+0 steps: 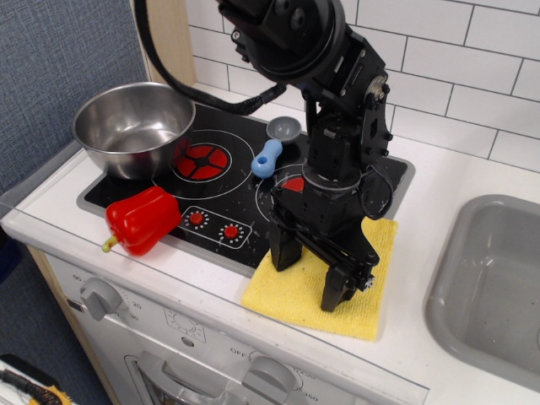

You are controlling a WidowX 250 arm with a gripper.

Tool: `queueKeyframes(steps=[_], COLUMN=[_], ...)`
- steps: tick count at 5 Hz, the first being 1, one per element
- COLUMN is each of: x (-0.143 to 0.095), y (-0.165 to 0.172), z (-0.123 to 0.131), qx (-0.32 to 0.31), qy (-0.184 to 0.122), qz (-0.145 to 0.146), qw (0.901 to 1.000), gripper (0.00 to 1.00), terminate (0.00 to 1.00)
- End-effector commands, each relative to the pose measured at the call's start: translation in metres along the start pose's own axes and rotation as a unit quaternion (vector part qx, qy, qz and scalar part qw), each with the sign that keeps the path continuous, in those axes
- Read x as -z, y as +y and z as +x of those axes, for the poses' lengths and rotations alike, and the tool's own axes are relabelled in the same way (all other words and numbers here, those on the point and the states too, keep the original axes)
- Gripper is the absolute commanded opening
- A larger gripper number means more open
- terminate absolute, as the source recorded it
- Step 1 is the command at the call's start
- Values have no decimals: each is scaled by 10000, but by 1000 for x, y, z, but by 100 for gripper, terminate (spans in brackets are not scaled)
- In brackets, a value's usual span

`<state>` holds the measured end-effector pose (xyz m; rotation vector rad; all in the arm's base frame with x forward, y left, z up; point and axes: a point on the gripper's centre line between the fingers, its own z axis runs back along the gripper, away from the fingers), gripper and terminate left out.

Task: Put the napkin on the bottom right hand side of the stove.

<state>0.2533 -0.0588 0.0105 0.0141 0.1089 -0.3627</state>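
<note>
The yellow napkin [291, 295] lies flat over the front right corner of the black stove [240, 202] and partly on the white counter in front of it. My gripper [311, 272] points straight down onto the napkin. Its two black fingers [284, 249] stand wide apart with their tips on the cloth, and the cloth between them is not bunched. The arm hides part of the right burner.
A steel bowl [133, 126] sits on the stove's back left corner. A red toy pepper [143, 221] lies at its front left. A blue scoop [270, 152] lies between the burners. The grey sink [498, 287] is to the right, and a tiled wall stands behind.
</note>
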Motion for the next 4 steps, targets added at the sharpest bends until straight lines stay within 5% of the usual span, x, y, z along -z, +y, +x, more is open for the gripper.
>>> queueKeyframes(steps=[1,3,4], x=[-80,-82,-82], y=[-6,5,5], z=[10,13,13], qx=[-158,-309,-309], qy=[-1519,-1509,-1509], qz=[391,350,350], qw=[9875,9874,9874], gripper=[100,100,100], terminate=[0,0,100])
